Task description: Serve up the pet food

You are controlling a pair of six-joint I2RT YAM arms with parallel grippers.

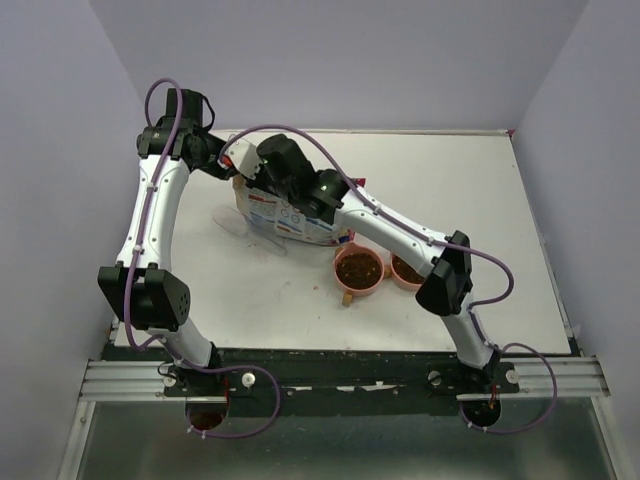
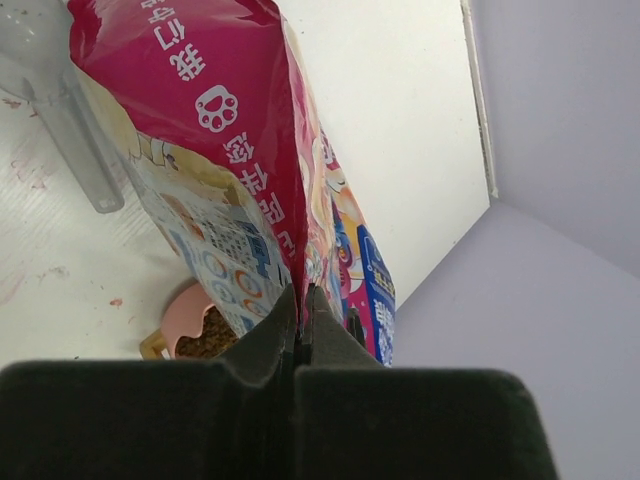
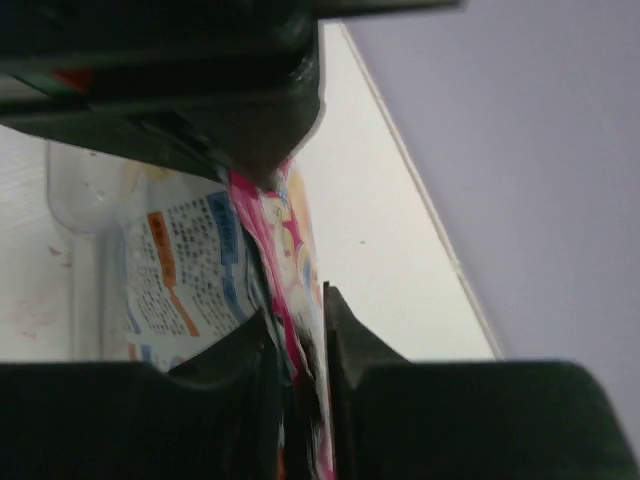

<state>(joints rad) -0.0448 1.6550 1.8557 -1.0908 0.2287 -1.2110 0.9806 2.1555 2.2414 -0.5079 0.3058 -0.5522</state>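
Overhead view of a white table (image 1: 470, 200) with two robot arms reaching toward its far left part; between them they hold a printed pet-food bag (image 1: 290, 215) with pink edges and a blue-and-white label. The left gripper (image 2: 301, 325) is clamped tight on the bag's pink edge seam; the right gripper (image 3: 300, 345) likewise pinches a pink edge of the bag between its two fingers. The pet food (image 1: 358, 267), small dark brown kibble, lies in twin pink bowls (image 1: 340, 283) just right of the bag and nearer the arm bases; the right arm partly covers the right-hand bowl. A clear plastic scoop (image 1: 238, 222) lies on the table just left of the bag.
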